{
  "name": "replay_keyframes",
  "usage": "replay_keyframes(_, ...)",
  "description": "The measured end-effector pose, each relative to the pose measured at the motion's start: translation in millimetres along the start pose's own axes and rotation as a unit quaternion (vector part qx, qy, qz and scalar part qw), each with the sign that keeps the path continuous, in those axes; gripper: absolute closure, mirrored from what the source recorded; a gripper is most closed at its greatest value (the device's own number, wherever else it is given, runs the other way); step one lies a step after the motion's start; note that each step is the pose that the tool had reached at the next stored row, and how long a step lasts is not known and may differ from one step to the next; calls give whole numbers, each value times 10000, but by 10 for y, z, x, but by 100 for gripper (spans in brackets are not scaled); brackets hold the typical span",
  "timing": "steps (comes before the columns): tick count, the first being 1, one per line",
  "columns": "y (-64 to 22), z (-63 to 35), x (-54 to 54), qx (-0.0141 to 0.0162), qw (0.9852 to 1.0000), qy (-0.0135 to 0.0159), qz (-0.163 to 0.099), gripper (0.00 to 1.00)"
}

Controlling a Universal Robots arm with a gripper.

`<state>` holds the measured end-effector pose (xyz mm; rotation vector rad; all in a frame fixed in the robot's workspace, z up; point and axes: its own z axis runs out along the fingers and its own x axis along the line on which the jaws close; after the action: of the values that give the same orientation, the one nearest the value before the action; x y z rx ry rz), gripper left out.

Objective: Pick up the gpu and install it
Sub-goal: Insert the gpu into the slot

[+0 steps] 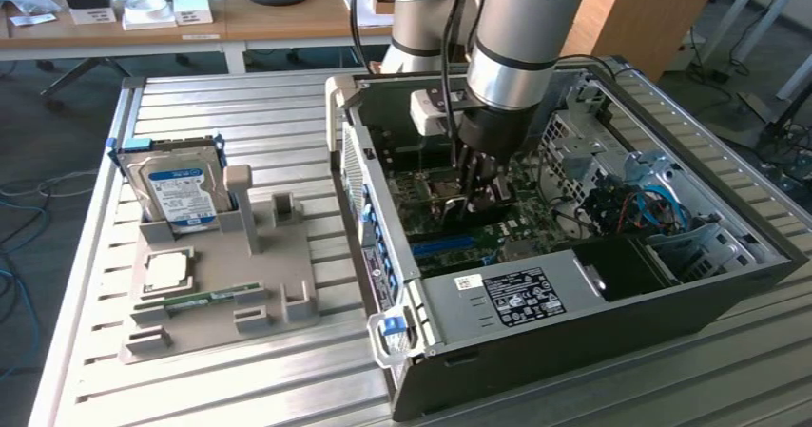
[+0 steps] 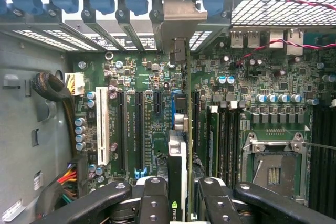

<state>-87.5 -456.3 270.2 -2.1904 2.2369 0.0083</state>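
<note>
Wrist view: pincer (image 2: 178, 195) grips gpu (image 2: 179, 150) (edge-on) above motherboard (image 2: 147, 82)

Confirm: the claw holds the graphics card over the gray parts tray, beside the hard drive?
Not over the tray. The exterior view shows the claw inside the open computer case, holding the graphics card above the motherboard. The hard drive stands in the tray.

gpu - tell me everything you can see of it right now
The gpu stands on edge inside the open computer case, seen edge-on in the wrist view: a thin green card with a black cooler carrying a green logo, and a silver metal bracket at its far end against the case's rear slots. The claw grips it from above, black fingers on both faces, above the green motherboard slots.
</note>
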Motion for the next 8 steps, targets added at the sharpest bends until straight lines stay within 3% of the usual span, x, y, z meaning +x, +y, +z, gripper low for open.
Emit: replay_keyframes(8, 0, 8, 8, 0, 10000, 1, 0, 73)
